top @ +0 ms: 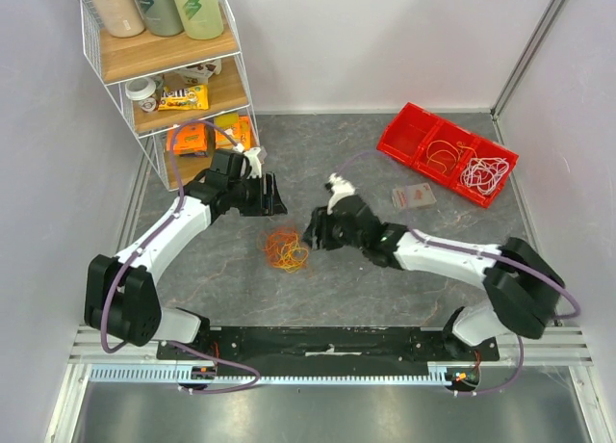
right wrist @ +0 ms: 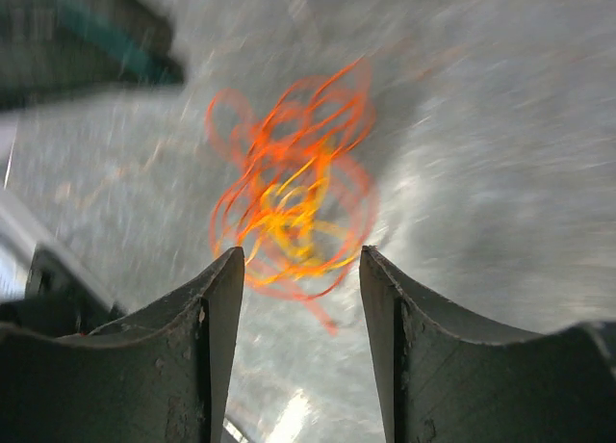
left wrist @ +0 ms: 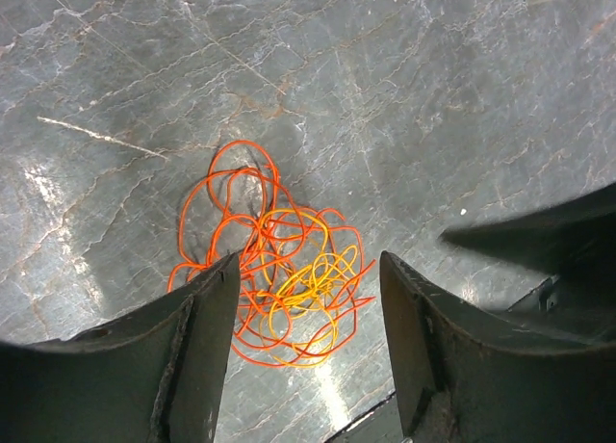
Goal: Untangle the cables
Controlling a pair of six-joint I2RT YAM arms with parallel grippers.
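Near the cables (top: pixel 286 250), left claw (left wrist: pixel 308 270) and right claw (right wrist: pixel 300 265) gape, touching nothing.

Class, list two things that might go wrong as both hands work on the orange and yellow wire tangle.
1. Orange and yellow loops of the wire tangle interlace, so the open left hand may pinch both colours and tighten knots.
2. The open right hand sits close opposite; the two may collide.
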